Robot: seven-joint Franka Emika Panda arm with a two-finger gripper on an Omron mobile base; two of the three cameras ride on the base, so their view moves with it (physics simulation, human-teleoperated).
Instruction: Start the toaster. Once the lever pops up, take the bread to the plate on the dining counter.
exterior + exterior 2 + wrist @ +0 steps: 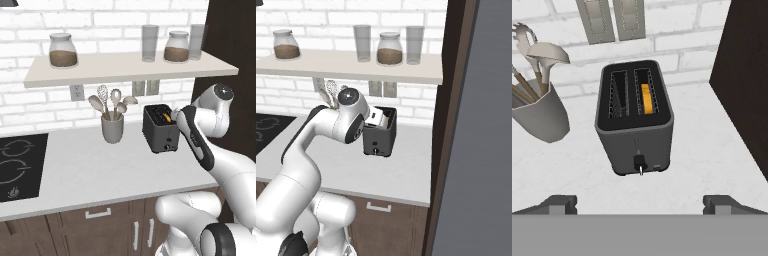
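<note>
toaster: matt black | worktop: smooth white, faintly mottled | wall: white brick

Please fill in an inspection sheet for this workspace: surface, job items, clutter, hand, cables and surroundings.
Surface: white worktop, black hob at its left.
Job's things: black toaster upright near the brick wall; bread sits in one of its two slots, the other slot empty.
Clutter: grey utensil cup with spoons beside the toaster.
Hand: hand open, in front of the toaster, touching nothing.
Cables: nothing seen.
Surroundings: shelf with jars and glasses above; wall outlets; dark panel beside the toaster.
</note>
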